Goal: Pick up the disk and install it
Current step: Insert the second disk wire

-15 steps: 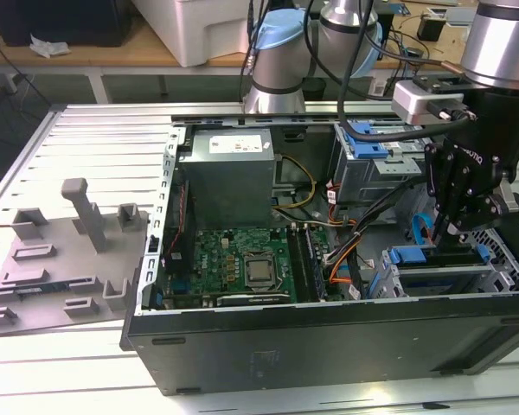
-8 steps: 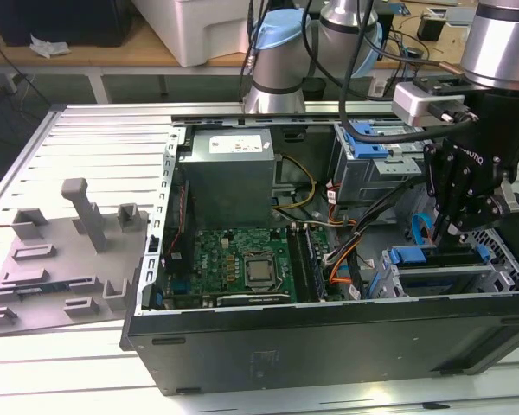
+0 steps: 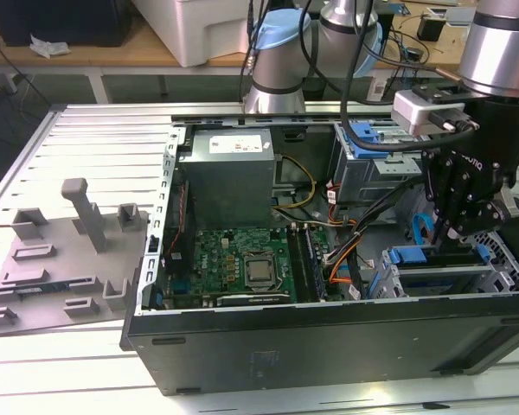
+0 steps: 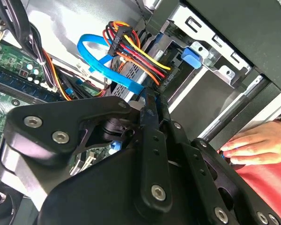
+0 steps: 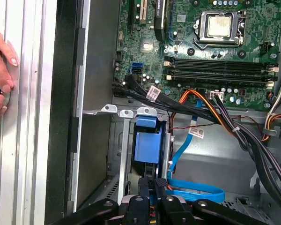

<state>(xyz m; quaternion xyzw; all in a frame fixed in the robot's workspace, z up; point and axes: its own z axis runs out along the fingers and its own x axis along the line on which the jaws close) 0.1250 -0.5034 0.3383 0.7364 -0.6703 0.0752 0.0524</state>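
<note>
Nearest us in the exterior view, the black side wall of the open computer case (image 3: 329, 341) is lying along the tabletop (image 3: 78, 138). Just behind it, at the exterior view's right, we are seeing the disk (image 4: 126, 70) sitting inside the near drive cage (image 3: 450, 277). It is showing a black end with blue plastic rails along its edges. A bundle of red, yellow and orange power wires (image 4: 140, 51) is plugged in at that end. A flat blue data cable (image 4: 98, 58) is looping beside them, crowding the space in front of the disk.

The end effector (image 5: 153, 185) is hanging directly over that cage, its fingers (image 5: 160, 187) standing narrow and almost touching; we cannot tell whether they are pinching anything. A person's hand (image 5: 1, 70) is resting on the tabletop beside the case.

Farther in, the green motherboard (image 3: 242, 259) is lying flat. Beyond it the grey power-supply box (image 3: 229, 173) and a second cage (image 3: 368, 169) are standing against the far wall. At the exterior view's left, a grey fixture (image 3: 65, 259) is sitting well apart.
</note>
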